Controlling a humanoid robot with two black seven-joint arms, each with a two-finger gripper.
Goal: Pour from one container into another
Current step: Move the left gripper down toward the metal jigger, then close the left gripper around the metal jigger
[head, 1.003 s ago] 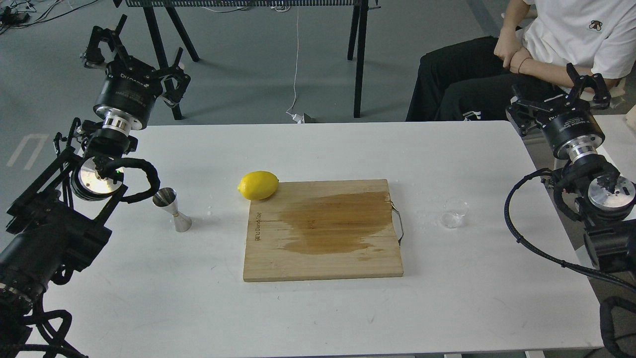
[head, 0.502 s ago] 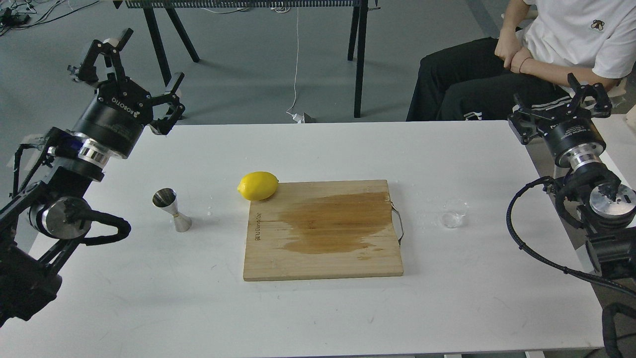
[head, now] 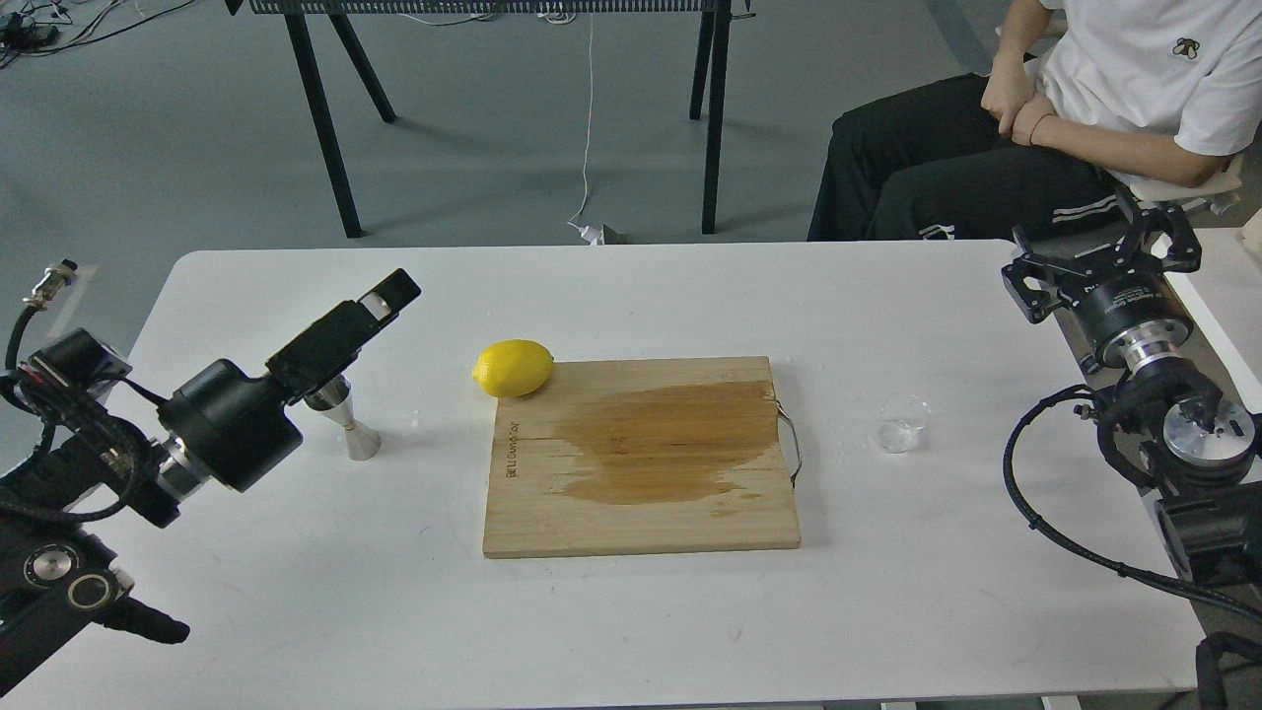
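The steel jigger (head: 357,438) stands on the white table (head: 631,611) at the left, its upper cone partly hidden behind my left gripper (head: 387,293). That gripper is seen side-on, high over the table and pointing up and right, so its fingers cannot be told apart. I cannot tell whether it touches the jigger. The tiny clear cup (head: 901,423) sits alone to the right of the board. My right gripper (head: 1100,260) is open and empty at the table's far right edge, well behind the cup.
A wooden cutting board (head: 641,513) with a dark wet stain lies mid-table, a metal handle on its right side. A lemon (head: 513,367) rests at its back left corner. A seated person (head: 996,148) is behind the table's right end.
My left arm swung round, staying high, its gripper now in front of the jigger's top. The right gripper dropped slightly.
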